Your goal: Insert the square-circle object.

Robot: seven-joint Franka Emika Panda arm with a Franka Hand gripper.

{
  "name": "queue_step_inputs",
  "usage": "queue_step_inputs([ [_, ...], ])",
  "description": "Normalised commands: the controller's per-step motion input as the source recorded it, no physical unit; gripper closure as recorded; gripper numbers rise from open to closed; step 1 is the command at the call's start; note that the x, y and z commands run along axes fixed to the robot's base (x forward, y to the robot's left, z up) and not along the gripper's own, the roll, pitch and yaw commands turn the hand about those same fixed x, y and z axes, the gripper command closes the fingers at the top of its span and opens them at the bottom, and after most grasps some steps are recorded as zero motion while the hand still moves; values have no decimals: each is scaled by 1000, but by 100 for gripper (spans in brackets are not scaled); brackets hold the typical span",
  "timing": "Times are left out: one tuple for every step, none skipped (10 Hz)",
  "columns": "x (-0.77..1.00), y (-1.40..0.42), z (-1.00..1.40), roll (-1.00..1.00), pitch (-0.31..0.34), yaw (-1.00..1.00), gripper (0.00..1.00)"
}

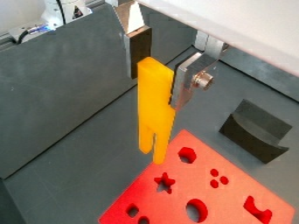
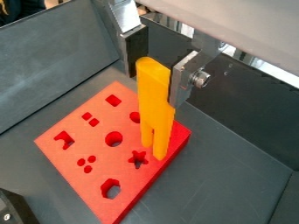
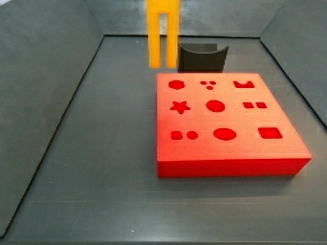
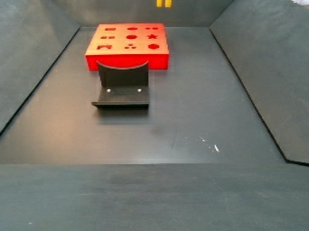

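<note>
Gripper [image 1: 160,72] up close, fingers clamped on orange-yellow square-circle object [image 1: 153,105], prongs down. Held above red block [image 2: 103,149], beside its edge. Dark fixture [image 4: 122,84] nearby.

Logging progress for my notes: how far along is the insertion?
Done: the hand has gripped the yellow bar and holds it raised, legs pointing down. In hand: carrying it near the red block. Left: lining the legs up with their holes and pushing in; nothing is inserted yet.

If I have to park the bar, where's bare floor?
The widest bare floor lies in front of the fixture, away from the red block. A strip runs beside the block. The gripper holds the square-circle object above the block's edge.
</note>
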Motion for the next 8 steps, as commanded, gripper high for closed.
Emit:
queue_step_inputs([
  [189,-203,-366,-14,-76,0,100],
  [466,-531,-374,91,-1,14,100],
  [531,-626,-369,120,0,169,100],
  [497,-529,-331,164,0,251,100],
  [477,-469,-320,237,0,266,100],
  [454,-451,-354,261,6,251,100],
  [440,-440,-371,251,11,257,100],
  [380,-286,-400,166,0,194,100],
])
